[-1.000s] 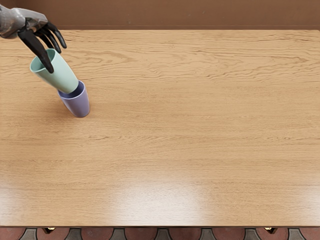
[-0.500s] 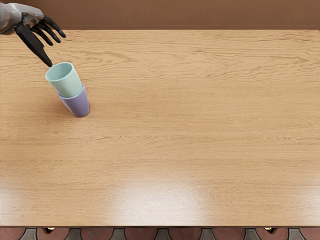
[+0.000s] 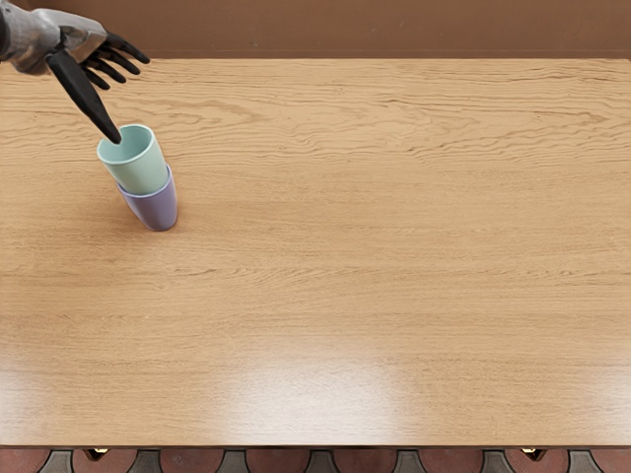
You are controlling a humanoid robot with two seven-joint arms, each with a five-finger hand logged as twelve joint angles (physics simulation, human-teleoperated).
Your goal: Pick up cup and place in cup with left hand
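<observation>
Now that the mint cup (image 3: 141, 172) has straightened and sunk into the purple cup (image 3: 156, 211), the nesting looks all but done. The left hand (image 3: 87, 41) has its fingers (image 3: 128, 48) spread, gripping nothing. Both cups are on the wooden worktop's (image 3: 375, 246) far left; brown backdrop (image 3: 394, 28) lies beyond.

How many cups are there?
2 cups: the mint-green cup sits partly inside the purple cup, which stands at the left of the wooden table. None seems hidden.
</observation>
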